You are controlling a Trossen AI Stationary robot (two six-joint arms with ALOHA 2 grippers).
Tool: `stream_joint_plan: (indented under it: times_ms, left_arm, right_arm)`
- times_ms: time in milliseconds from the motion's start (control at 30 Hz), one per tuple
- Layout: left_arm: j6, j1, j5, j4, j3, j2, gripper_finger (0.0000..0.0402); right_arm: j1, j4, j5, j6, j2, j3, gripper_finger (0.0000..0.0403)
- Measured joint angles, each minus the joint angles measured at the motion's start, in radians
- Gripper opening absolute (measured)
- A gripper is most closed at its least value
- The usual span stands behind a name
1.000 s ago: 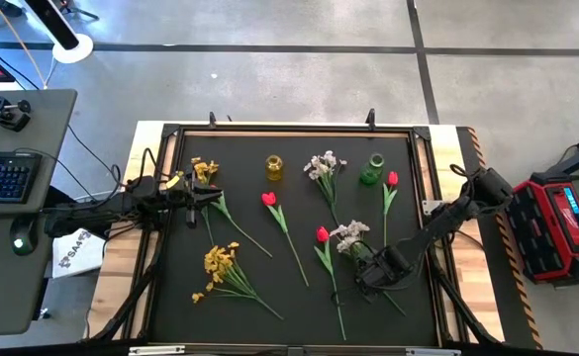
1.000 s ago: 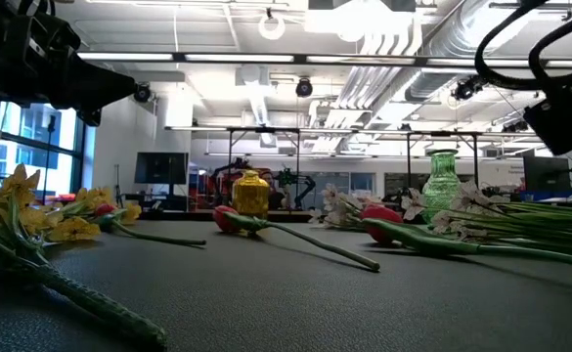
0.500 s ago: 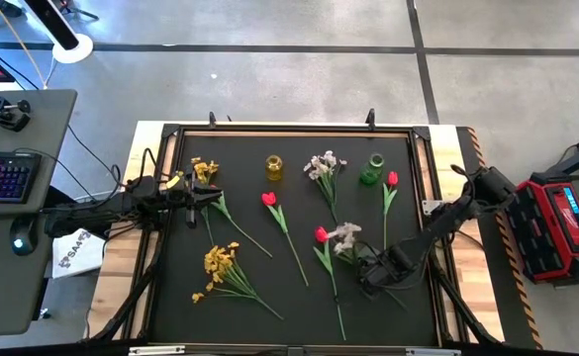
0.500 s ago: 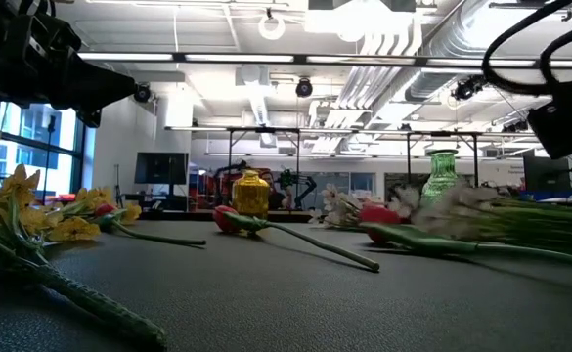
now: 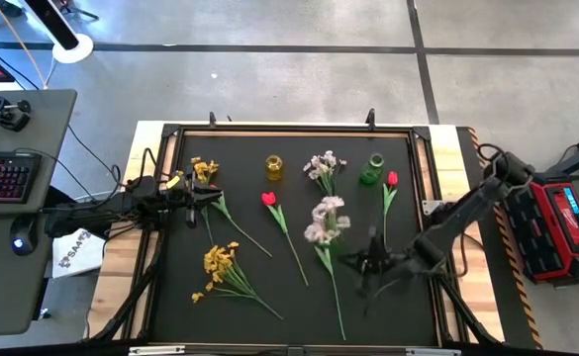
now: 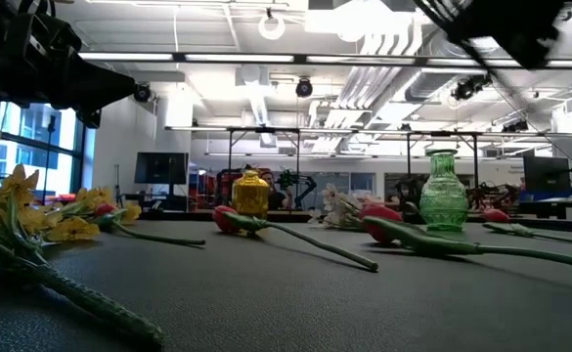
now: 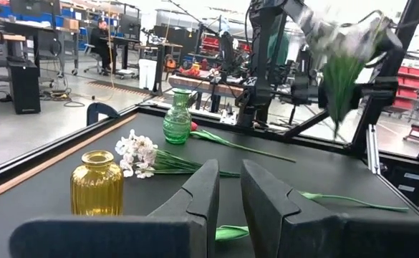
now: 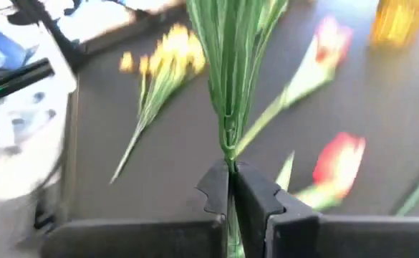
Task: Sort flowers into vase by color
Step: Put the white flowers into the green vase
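- The right gripper (image 5: 371, 263) is clamped on the stems of a white spray (image 5: 326, 218), holding it up off the mat (image 5: 240, 307) over the right half; the blossoms point toward the table's centre.
- In the right wrist view the fingers (image 8: 210, 190) pinch the green stems (image 8: 230, 64) with almost no gap between them.
- From the left wrist view the lifted spray (image 7: 349, 54) hangs in the air well above the mat, blurred.
- The left gripper (image 5: 210, 198) hovers at the mat's left edge, just beside a yellow spray (image 5: 204, 170); its fingers (image 7: 202, 197) stand slightly apart with nothing between them.
- A second yellow spray (image 5: 220, 265) lies lower left on the mat.
- A second white spray (image 5: 323, 166) lies between the yellow vase (image 5: 274, 167) and the green vase (image 5: 372, 169), both upright near the far edge.
- One red tulip (image 5: 268, 199) lies centre-left, another (image 5: 392, 179) just beside the green vase.
- A third green stem (image 5: 331, 287) lies below the held blossoms; its bud is hidden under them.
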Motion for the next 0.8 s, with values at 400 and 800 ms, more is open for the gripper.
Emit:
stream_joint_plan:
  times_ms: [400,800]
  left_arm:
    - [0.009,0.0,0.0,0.001,0.0,0.0,0.0045]
    - [0.009,0.0,0.0,0.005,0.0,0.0,0.0045]
  right_arm:
    - [-0.281,1.085,0.069,-0.717,-0.194,-0.529,0.0]
    - [-0.434,1.33,0.272,-1.367,-0.51,-0.612,0.0]
